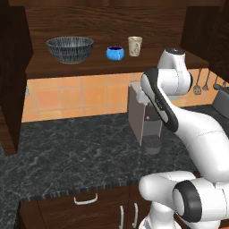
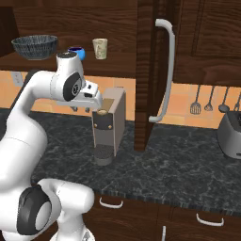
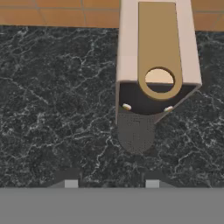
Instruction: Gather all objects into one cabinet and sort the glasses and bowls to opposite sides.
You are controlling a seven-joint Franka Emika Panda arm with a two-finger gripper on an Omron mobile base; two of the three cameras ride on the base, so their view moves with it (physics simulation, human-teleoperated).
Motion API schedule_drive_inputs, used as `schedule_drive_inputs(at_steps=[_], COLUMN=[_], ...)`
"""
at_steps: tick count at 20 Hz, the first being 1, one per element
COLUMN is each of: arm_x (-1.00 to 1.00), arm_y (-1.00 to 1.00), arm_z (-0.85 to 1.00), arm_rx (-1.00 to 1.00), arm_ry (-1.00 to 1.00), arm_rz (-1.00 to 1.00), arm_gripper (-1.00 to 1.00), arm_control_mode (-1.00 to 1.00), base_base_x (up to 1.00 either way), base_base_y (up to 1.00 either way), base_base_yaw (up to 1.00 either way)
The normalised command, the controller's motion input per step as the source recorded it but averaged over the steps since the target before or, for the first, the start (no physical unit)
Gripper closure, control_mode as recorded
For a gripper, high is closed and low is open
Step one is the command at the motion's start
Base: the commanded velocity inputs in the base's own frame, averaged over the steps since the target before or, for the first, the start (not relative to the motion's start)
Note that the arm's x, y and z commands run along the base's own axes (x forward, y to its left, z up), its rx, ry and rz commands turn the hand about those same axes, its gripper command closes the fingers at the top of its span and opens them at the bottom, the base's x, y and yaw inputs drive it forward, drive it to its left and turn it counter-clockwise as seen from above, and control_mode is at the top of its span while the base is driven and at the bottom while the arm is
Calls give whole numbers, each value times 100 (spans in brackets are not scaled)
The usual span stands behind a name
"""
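On the open cabinet shelf [image 1: 112,66] above the counter stand three pieces in a row: the large dark striped bowl [image 1: 69,48] at the left, the small blue bowl [image 1: 115,53] near the middle, and the beige cup [image 1: 135,45] just to its right, upright, close beside the blue bowl but not touching it. From the right base view the same order shows: dark bowl [image 2: 35,46], blue bowl [image 2: 77,51] partly behind the arm's joint, beige cup [image 2: 100,48]. A tall cabinet door [image 2: 147,70] with a long curved silver handle [image 2: 165,70] stands open edge-on to the right of the shelf.

Below, on the black marble counter [image 1: 67,152], a coffee machine [image 1: 144,120] stands against the orange tile wall. The gripper [image 3: 111,183] hangs over the counter just in front of it, looking down on the machine's top [image 3: 158,52]. Its two fingertips [image 3: 70,183] stand apart with nothing between them; the jaws are partly open and hold nothing. A toaster [image 2: 230,132] sits at the far right, with utensils [image 2: 207,101] hanging on the wall.
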Motion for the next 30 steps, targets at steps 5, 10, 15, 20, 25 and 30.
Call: schedule_drive_inputs(at_steps=[5,10,15,20,25,30], arm_x=[6,0,0,0,0,0], arm_y=[0,0,0,0,0,0], arm_z=[17,0,0,0,0,0], arm_rx=[0,0,0,0,0,0], arm_ry=[-25,-18,0,0,0,0], arm_rz=[0,0,0,0,0,0], arm_gripper=[-100,-100,-100,-100,-100,-100], arm_control_mode=[-100,-100,100,100,100,100], base_base_x=[0,0,0,-7,3,0], base_base_y=[0,0,-1,-36,0,0], base_base_yaw=[0,0,6,39,-20,-97])
